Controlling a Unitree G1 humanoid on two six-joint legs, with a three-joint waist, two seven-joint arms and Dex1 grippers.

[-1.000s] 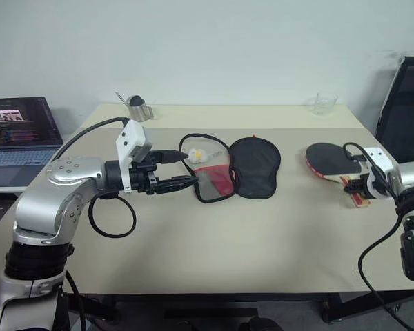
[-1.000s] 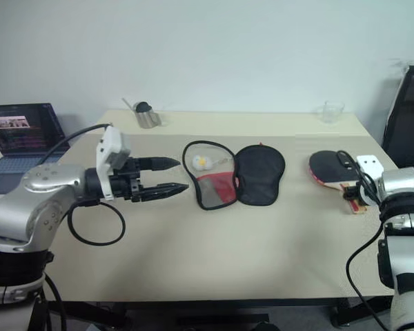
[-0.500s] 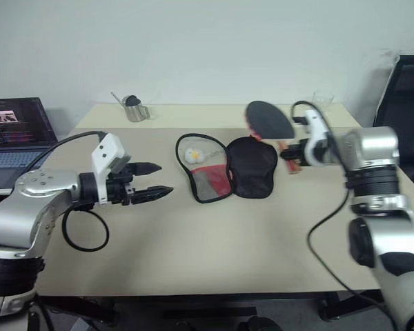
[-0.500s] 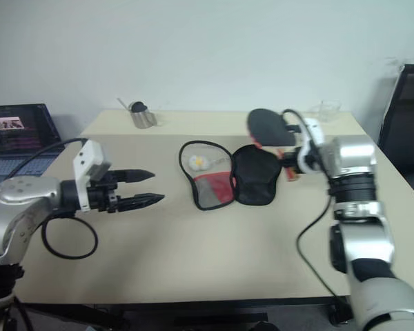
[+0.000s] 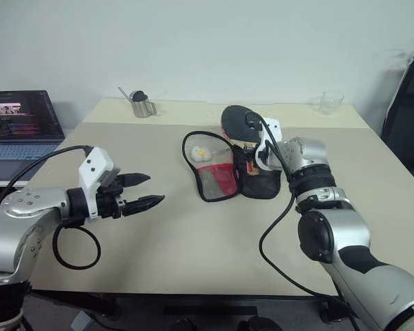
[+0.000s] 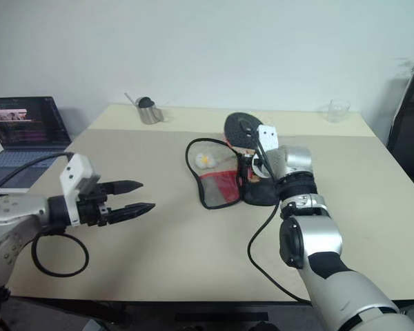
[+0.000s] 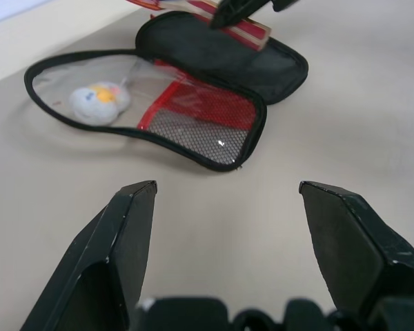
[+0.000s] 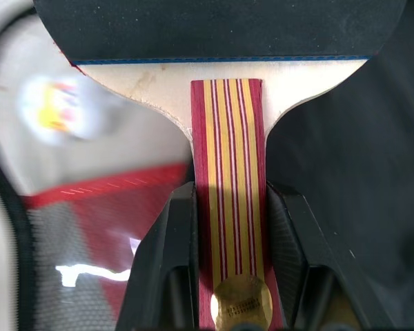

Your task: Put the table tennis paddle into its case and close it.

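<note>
The right gripper (image 5: 257,153), clamping the table tennis paddle (image 5: 239,123) by its handle, is now hovering at frame centre over the opened case (image 5: 231,169), having come from the right edge; the left gripper (image 5: 143,190), spread wide, is hanging empty further left.

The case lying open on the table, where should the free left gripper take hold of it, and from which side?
Probably the case's near rim, on the flap with the red mesh. That flap lies flat and open toward the left gripper, whose fingers stand apart, so come low from the robot's left. The right gripper holds the paddle over the far half.
</note>
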